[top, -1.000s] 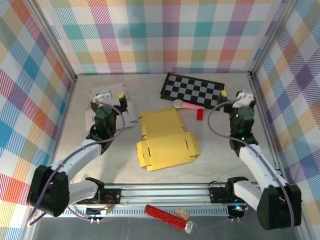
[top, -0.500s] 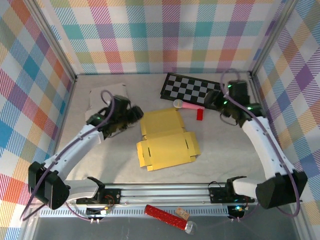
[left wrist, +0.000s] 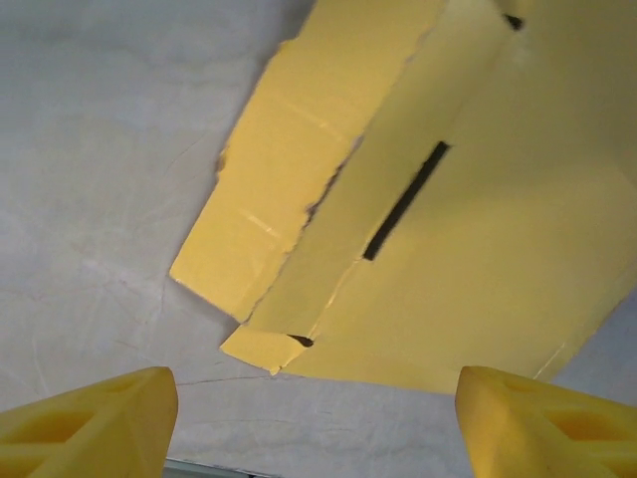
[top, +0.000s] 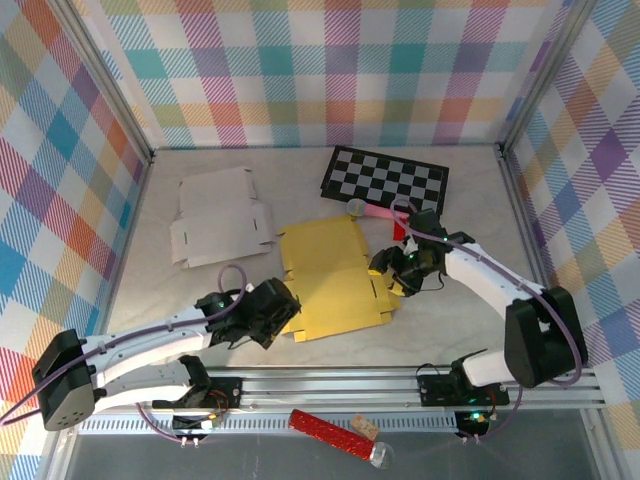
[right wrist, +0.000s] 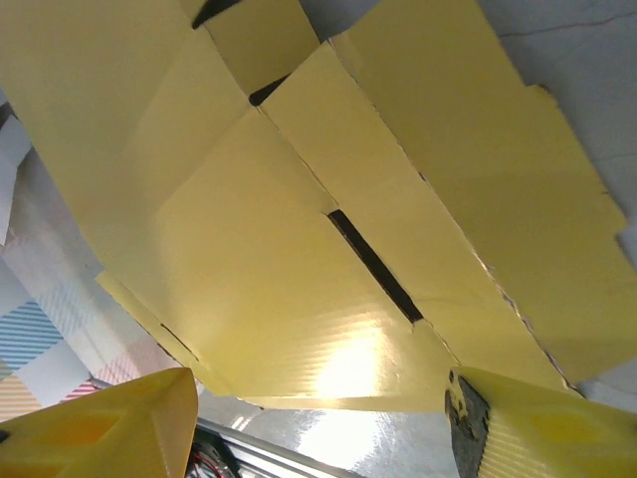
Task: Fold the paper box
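The paper box point(top: 330, 268) lies flat and unfolded in the middle of the table, yellow with slots and flaps. My left gripper point(top: 283, 303) sits at its near-left corner. In the left wrist view the left gripper point(left wrist: 317, 418) is open, its yellow fingers point(left wrist: 90, 423) wide apart over bare table, and the box point(left wrist: 478, 199) lies just ahead. My right gripper point(top: 392, 272) is at the box's right edge. In the right wrist view the right gripper point(right wrist: 318, 418) is also open, with the box's edge point(right wrist: 279, 249) level with its fingertips.
A flat white box blank point(top: 220, 215) lies at the back left. A black-and-grey checkerboard point(top: 385, 178), a pink spoon point(top: 372, 210) and a small red block point(top: 400, 228) lie behind the yellow box. A red stick point(top: 330, 432) rests on the front rail.
Both arms have swung in from the sides of the table to the yellow box, the left to its near-left corner, the right to its right edge. The box has not moved.
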